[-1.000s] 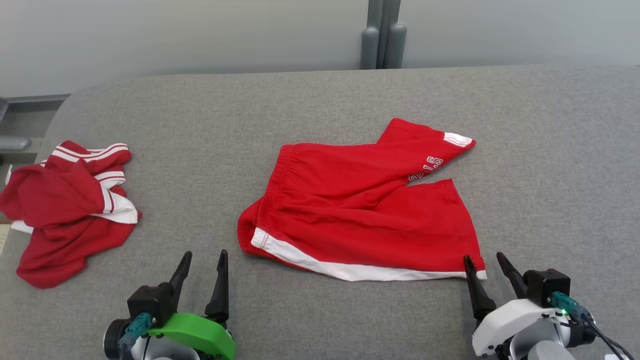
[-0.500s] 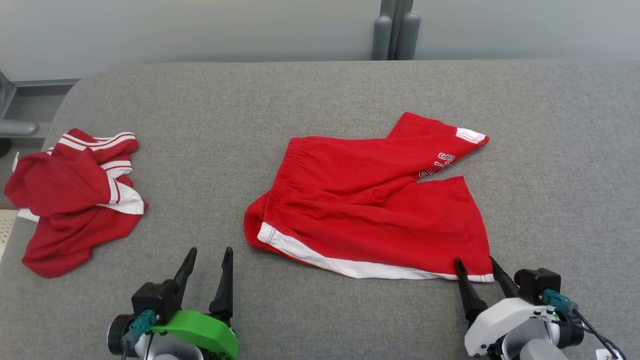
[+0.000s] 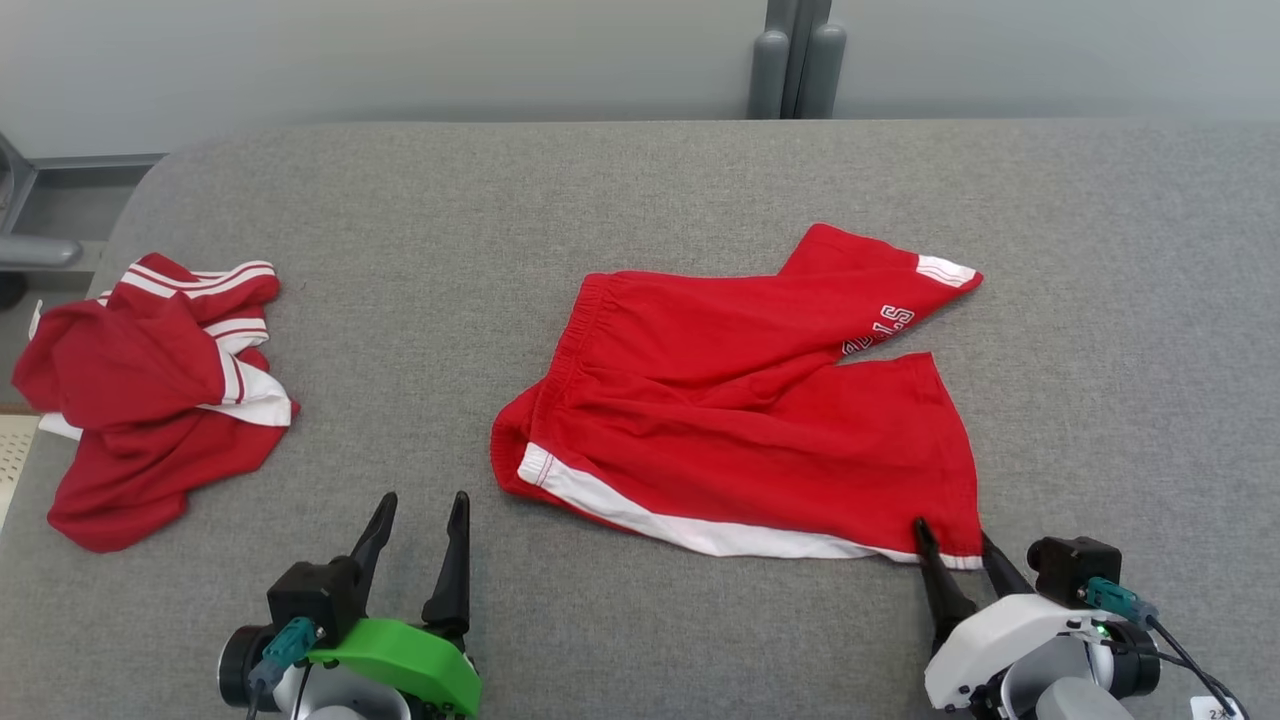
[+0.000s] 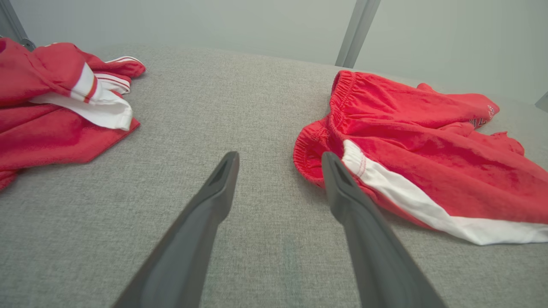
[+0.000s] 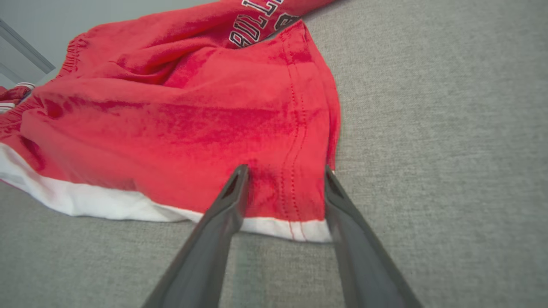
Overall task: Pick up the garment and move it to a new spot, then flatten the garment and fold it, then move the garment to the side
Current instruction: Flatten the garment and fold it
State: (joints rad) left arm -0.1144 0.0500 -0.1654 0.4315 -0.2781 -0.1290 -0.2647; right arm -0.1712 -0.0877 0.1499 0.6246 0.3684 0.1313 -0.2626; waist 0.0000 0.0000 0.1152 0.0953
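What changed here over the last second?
The right gripper eased left and down onto the near right corner of the shorts. Its fingers now straddle the hem there, with the jaws open and nothing gripped yet. The left gripper stayed open, short of the cloth. The shorts and the crumpled garment lay unmoved; their slight shift in the head view is the camera's.

A grey fabric surface (image 3: 640,180) with a rounded far-left corner spans the view. Behind it stands a plain pale wall (image 3: 400,60), split by a grey post (image 3: 797,60). Light is even.
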